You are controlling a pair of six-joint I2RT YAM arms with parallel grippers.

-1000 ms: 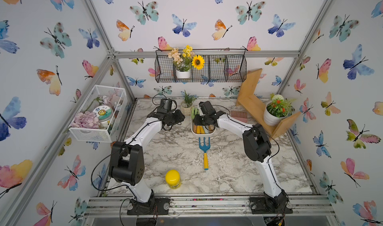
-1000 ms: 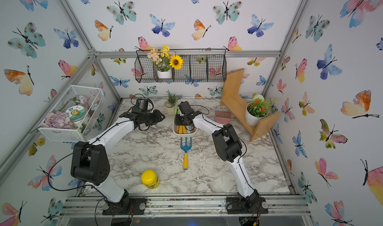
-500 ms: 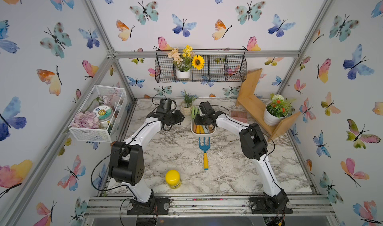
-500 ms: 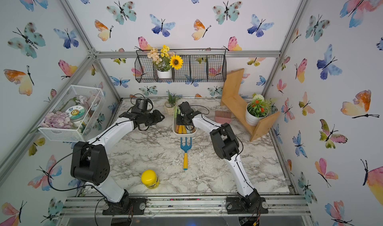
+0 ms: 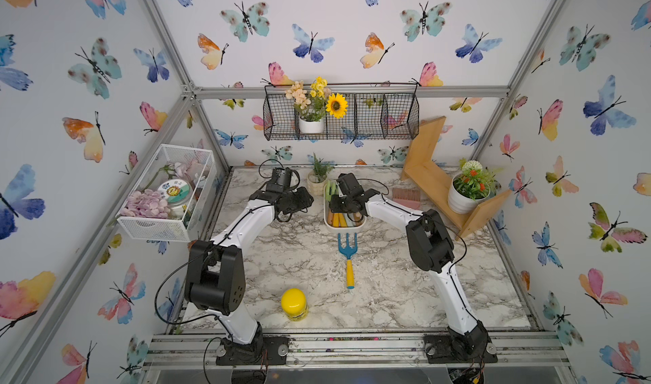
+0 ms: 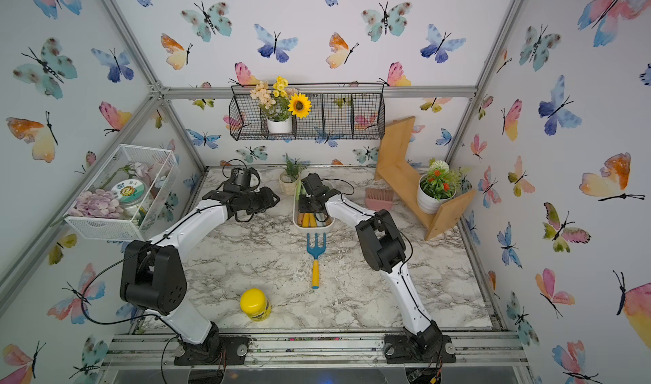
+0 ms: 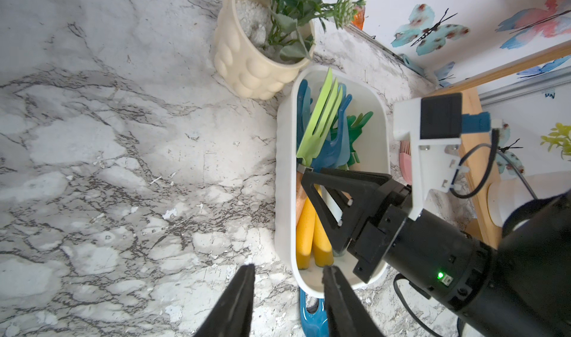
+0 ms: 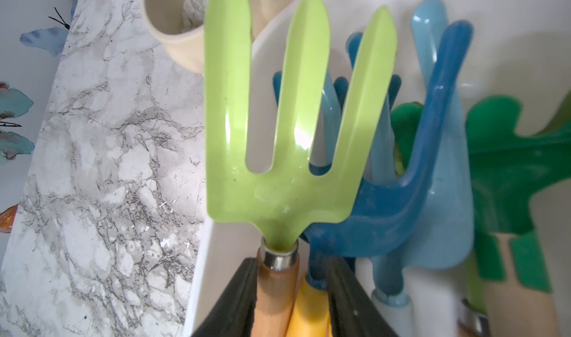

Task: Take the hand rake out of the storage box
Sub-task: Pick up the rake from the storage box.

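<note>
Right hand [image 8: 292, 262]: tilted down into the storage box [image 7: 284, 178], with its fingers partly spread on either side of a wooden handle and a yellow one. Whether they pinch cannot be told.
Tabletop [image 5: 299, 259]: marble-patterned, with the box at its far middle.
Right arm: bowed up from its base at the near right, elbow high, forearm reaching to the far middle.
Left arm: bowed likewise from the near left, wrist turned toward the box.
Storage box: white, just beside a cream pot [image 7: 247, 63], packed with tools.
Left hand [image 7: 289, 269]: spread with nothing between the fingers, one finger over the tabletop and the other over the box's near rim.
Light green hand rake [image 8: 278, 190]: atop the pile in the box, tines toward the far rim.
Blue hand rake [image 5: 348, 255]: flat on the tabletop just before the box.
</note>
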